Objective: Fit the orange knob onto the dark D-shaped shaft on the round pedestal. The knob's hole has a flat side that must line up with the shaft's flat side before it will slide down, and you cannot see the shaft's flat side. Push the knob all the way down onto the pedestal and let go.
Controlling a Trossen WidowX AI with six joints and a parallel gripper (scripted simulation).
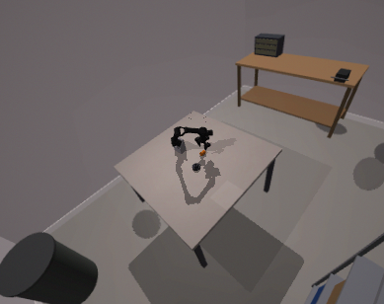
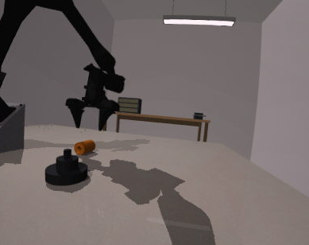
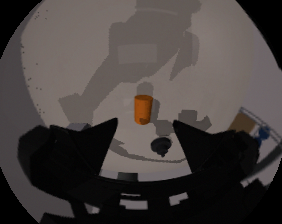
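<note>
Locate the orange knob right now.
Orange knob: on its side on the table, just beyond the round pedestal in the exterior view, below the open gripper.

A workshop-like room with a wooden workbench [image 1: 301, 68] [image 2: 162, 118] and hanging strip light [image 2: 198, 21].

A wooden workbench [image 1: 300, 67] [image 2: 162, 117] stands near grey walls.
</note>
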